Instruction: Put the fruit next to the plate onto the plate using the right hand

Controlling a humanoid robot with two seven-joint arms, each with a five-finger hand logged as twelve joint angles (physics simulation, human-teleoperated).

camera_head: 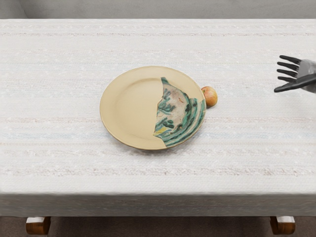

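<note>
A small round orange-red fruit [210,96] lies on the tablecloth, touching the right rim of the plate. The plate [131,106] is tan with a green patterned patch on its right half and sits at the table's middle. My right hand [289,75] comes in from the right edge, dark and with fingers spread open, holding nothing. It hovers well to the right of the fruit and slightly farther back. The left arm does not show.
A pale woven tablecloth [74,163] covers the whole table. The table's front edge runs low across the picture, with two wooden legs [37,225] below it. Bare cloth lies between the fruit and my hand.
</note>
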